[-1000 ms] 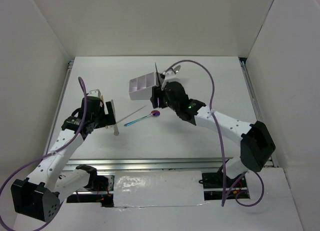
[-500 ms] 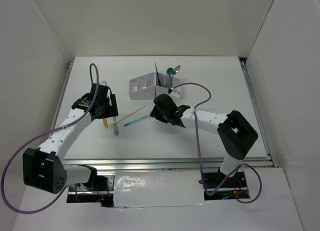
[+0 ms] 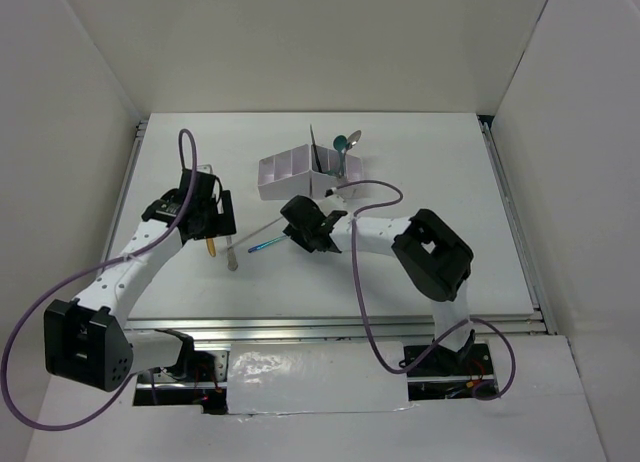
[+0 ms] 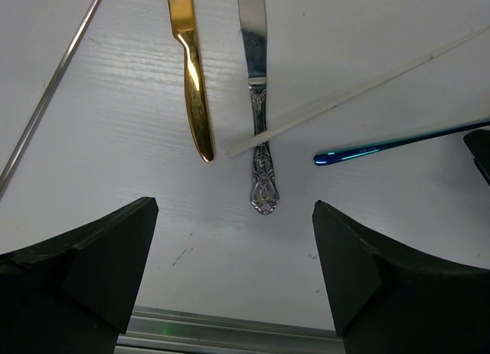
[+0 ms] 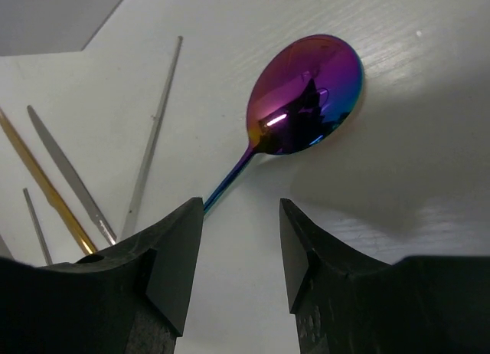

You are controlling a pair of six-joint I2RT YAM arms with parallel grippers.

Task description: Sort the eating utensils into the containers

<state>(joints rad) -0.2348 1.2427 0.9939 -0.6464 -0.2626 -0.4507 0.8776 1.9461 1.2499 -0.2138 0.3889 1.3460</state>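
masking the iridescent spoon (image 5: pixel 305 93) overhead, right gripper (image 5: pixel 241 235); jaws apparently apart.

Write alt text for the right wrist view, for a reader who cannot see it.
An iridescent purple-blue spoon lies on the white table just beyond the open right gripper, its handle slanting toward the lower left. Further left lie a thin silver stick, a silver knife and a gold-handled piece.

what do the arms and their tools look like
The left arm and right arm are white links with black joints, each trailing a purple cable. The left tool and right tool have chunky matte black fingers.
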